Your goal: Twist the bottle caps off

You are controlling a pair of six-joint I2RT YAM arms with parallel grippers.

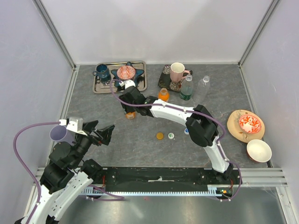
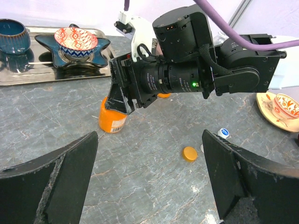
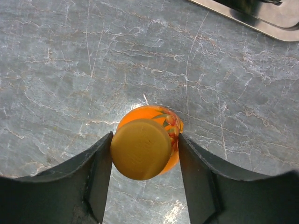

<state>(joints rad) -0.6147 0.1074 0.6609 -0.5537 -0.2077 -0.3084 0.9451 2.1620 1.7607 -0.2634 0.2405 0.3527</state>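
The right tool (image 3: 145, 140) sits directly over an orange bottle (image 3: 169, 125), left of centre in the overhead view and just below the metal tray (image 1: 106, 88). From the right wrist view its two fingers flank the orange cap (image 3: 140, 149) that is screwed onto this bottle. The left-hand finger (image 3: 100, 172) lies against the cap's edge. A thin strip of orange bottle shows between the cap and the right-hand finger (image 3: 194, 172). The tool is narrowed to about the cap's width, but I cannot tell whether it is clamped.

The bottle stands upright on the grey counter (image 1: 140, 151), its long axis vertical. Its cap points straight up at the wrist camera, and its base and label rest on the counter in the left wrist view.

The left tool (image 1: 105, 134) is at lower left in the overhead view, well apart from the bottle. Its fingers are spread wide and hold nothing.

Three caps lie loose on the counter near the centre of the overhead view:
- a loose orange cap (image 1: 160, 136)
- a white-and-green cap (image 1: 171, 136) just beside it
- a blue-and-white cap (image 1: 186, 131) further right

Above them stand a second orange bottle (image 1: 163, 94), a green-tinted bottle (image 1: 186, 89) and a clear bottle (image 1: 203, 85), all upright.
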